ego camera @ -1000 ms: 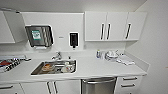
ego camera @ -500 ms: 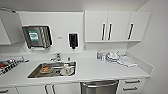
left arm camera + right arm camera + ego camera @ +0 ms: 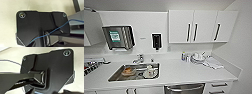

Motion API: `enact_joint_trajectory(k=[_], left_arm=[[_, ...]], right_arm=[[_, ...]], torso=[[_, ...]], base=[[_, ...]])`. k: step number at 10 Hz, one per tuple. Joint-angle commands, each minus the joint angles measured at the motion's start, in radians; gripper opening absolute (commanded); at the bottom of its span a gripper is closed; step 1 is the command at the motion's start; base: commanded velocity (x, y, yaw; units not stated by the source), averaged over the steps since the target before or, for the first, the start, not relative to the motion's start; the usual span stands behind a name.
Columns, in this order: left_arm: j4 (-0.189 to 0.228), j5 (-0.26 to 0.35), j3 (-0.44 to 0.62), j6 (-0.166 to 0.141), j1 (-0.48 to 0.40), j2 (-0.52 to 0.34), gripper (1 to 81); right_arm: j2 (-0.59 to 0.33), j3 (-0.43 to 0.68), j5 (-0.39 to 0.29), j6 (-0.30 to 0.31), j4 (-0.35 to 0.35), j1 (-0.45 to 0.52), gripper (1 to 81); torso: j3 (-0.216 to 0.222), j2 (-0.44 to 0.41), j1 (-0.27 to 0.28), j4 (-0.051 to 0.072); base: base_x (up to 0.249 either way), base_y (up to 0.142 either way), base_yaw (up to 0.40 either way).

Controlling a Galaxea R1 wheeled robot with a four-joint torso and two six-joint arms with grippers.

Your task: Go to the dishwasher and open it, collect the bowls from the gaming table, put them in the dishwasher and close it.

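Note:
The dishwasher [image 3: 184, 88] is straight ahead in the head view. Its steel front and bar handle show under the white counter [image 3: 184, 72], to the right of the sink [image 3: 115, 77]. Its door looks closed. The bowls and the gaming table are out of view. In the left wrist view, the arm's dark plate [image 3: 31, 27] hangs over a pale floor, with a blue cable across it. The right wrist view has that arm's dark plate [image 3: 56, 69] over the same pale floor.
Dishes lie in the sink under a tap [image 3: 138, 59]. White dishes [image 3: 197, 58] and a cloth [image 3: 212, 63] sit at the counter's right end. White drawers [image 3: 219, 87] flank the dishwasher, with wall cabinets [image 3: 201, 26] above. A side wall [image 3: 244, 50] closes the right.
The camera has moved a little closer to the counter. The sink and dishwasher now sit lower and slightly larger in the picture.

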Motion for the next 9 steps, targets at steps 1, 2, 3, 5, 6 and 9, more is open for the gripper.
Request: enact_joint_trajectory(k=[1, 2, 3, 5, 6, 9], left_arm=[[0.004, 0.052, 0.009, 0.008, -0.049, -0.01, 81.1], [0.004, 0.052, 0.009, 0.009, -0.049, -0.008, 81.1], [0.004, 0.052, 0.009, 0.009, -0.049, -0.007, 81.1], [0.007, 0.052, 0.009, 0.009, -0.049, -0.002, 81.1], [0.007, 0.052, 0.009, 0.009, -0.049, -0.001, 81.1], [0.01, 0.05, 0.014, 0.009, -0.041, -0.002, 81.1]], right_arm=[[-0.017, 0.009, -0.057, 0.002, 0.004, 0.052, 81.1], [-0.017, 0.009, -0.055, 0.005, 0.004, 0.049, 81.1], [-0.017, 0.011, -0.055, 0.005, 0.004, 0.049, 81.1], [-0.017, 0.011, -0.055, 0.005, 0.004, 0.049, 81.1], [-0.017, 0.009, -0.055, 0.005, 0.004, 0.047, 81.1], [-0.028, 0.032, -0.055, 0.006, 0.004, 0.046, 81.1]], torso=[[0.0, 0.0, 0.001, 0.0], [0.0, 0.0, 0.001, 0.0], [0.0, 0.0, 0.001, 0.0], [0.0, 0.0, 0.001, 0.0], [0.0, 0.0, 0.001, 0.0], [0.0, 0.0, 0.001, 0.0]], base=[[0.122, 0.0, 0.0], [0.122, 0.0, 0.0], [0.122, 0.0, 0.0], [0.116, 0.0, 0.0], [0.089, 0.0, 0.0], [0.0, 0.0, 0.0]])
